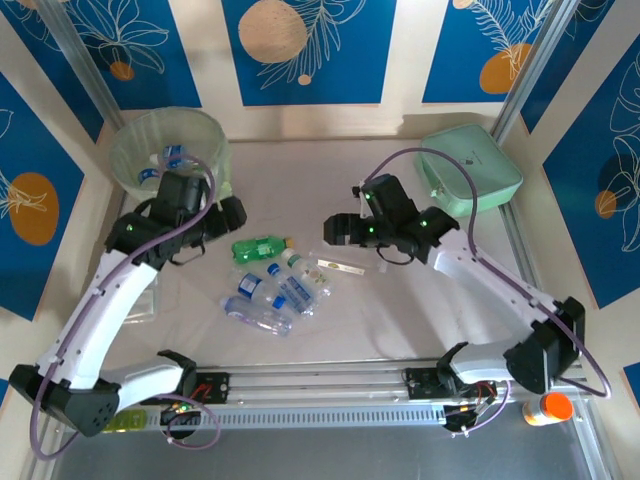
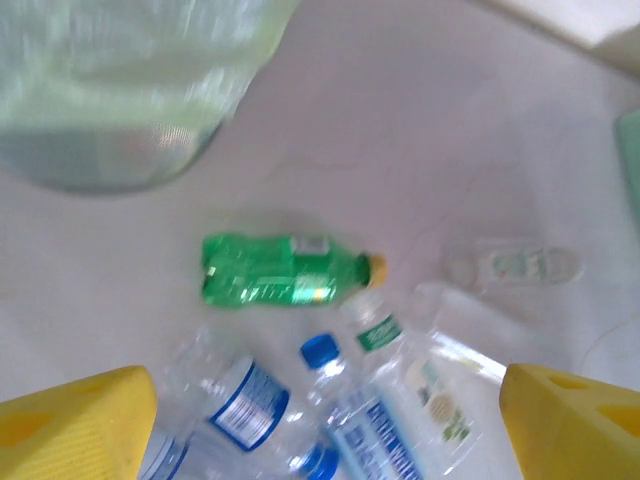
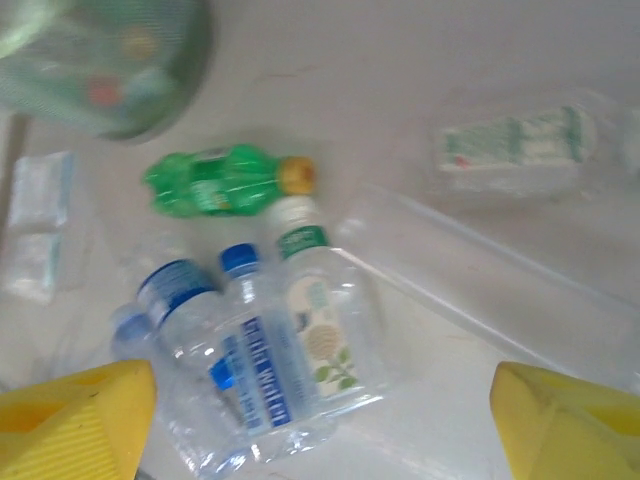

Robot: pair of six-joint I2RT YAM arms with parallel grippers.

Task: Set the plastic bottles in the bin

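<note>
A green bottle (image 1: 258,248) lies on its side at mid-table, with several clear blue-labelled bottles (image 1: 275,295) heaped just in front of it. The bin (image 1: 170,150), lined in pale green, stands at the back left with bottles inside. My left gripper (image 1: 225,215) hovers open between the bin and the green bottle. In its wrist view its yellow fingers (image 2: 75,420) stand wide over the clear bottles (image 2: 235,400), with the green bottle (image 2: 285,268) beyond. My right gripper (image 1: 340,228) is open too, right of the green bottle (image 3: 225,180).
A mint-green flat case (image 1: 470,167) sits at the back right. A thin clear packet (image 1: 340,266) lies right of the bottles, and a flat clear plastic piece (image 3: 480,270) lies beside them. An orange-capped bottle (image 1: 548,407) stands by the right arm's base. Small clear bags (image 3: 35,225) lie at the left.
</note>
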